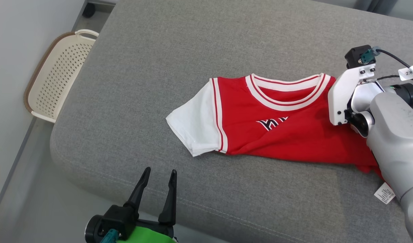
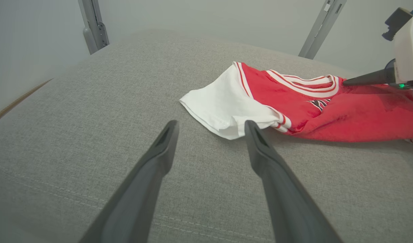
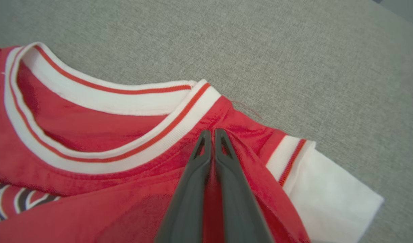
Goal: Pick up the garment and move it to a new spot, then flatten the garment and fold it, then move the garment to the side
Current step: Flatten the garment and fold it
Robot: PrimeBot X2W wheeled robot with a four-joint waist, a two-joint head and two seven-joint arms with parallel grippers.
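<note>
**A:** Step in hand?

**B:** The pick-up, by my reading. The right hand (image 3: 210, 135) is pinched shut on the shirt (image 1: 277, 135), gripping red shoulder cloth just beside the collar (image 3: 91, 98). A ridge of red cloth sits between its fingers.

**A:** Other arm?

**B:** The left hand (image 1: 159, 175) is spread wide and holds nothing. It hangs over the near edge of the grey cushion (image 1: 159, 67), short of the white sleeve (image 1: 193, 131).

**A:** How to lift well?

**B:** A single pinch will let the shirt hang in a bunch. I would raise it slowly and straight up, and watch whether one layer or both come with it. I would bring the left hand to the opposite shoulder so the cloth rises spread out. The low edge should clear the cushion before any sideways travel.

**A:** Condition of the shirt?

**B:**
- It lies front up on the right part of the cushion, collar on the far side.
- The body is red, and the sleeves are white with striped trim.
- A slanting fold half covers the dark lettering (image 1: 272, 123).
- The lower part is rumpled.
- A white label (image 1: 384, 193) pokes out beside the right forearm.
- The knit looks thin and is likely to drape limply.
</note>
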